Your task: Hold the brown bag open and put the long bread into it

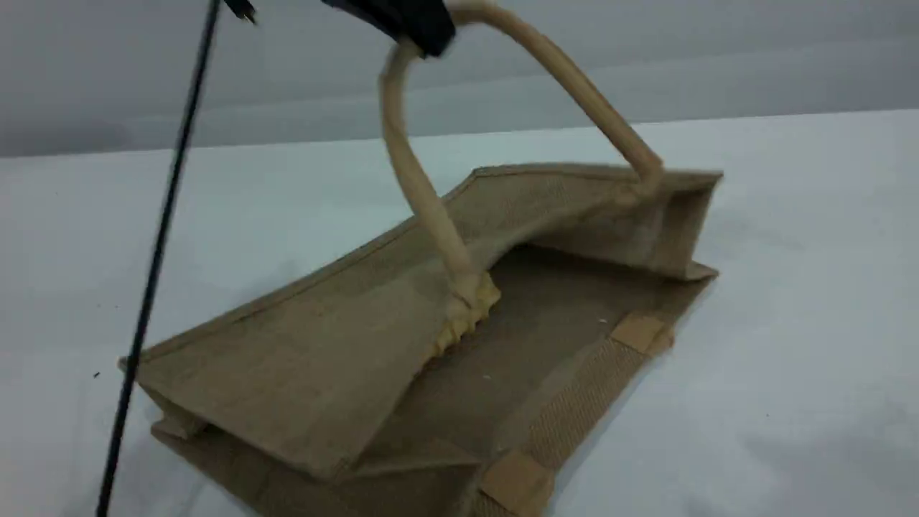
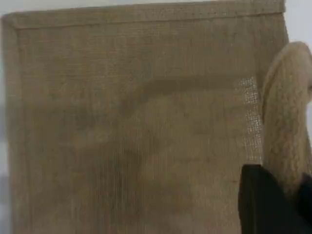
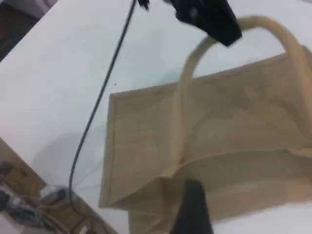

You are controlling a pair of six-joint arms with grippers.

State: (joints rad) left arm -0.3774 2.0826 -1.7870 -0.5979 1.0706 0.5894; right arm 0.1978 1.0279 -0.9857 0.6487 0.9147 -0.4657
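Note:
The brown bag (image 1: 323,359) lies on its side on the white table, mouth toward the right. Its upper side is pulled up into a tent by one beige handle (image 1: 416,179). My left gripper (image 1: 420,25) is shut on the top of that handle loop, high above the bag; it also shows in the right wrist view as the left gripper (image 3: 209,19). A pale yellow ridged shape (image 1: 463,316) at the lifted edge is the end of the handle, where it joins the bag. My right gripper (image 3: 192,209) hovers above the bag (image 3: 219,122), one dark fingertip showing, nothing in it.
A thin black cable (image 1: 158,244) hangs slanting down past the bag's left corner. In the right wrist view the table's left edge (image 3: 29,161) drops off to cables and clutter. White tabletop (image 1: 790,287) stretches to the right of the bag.

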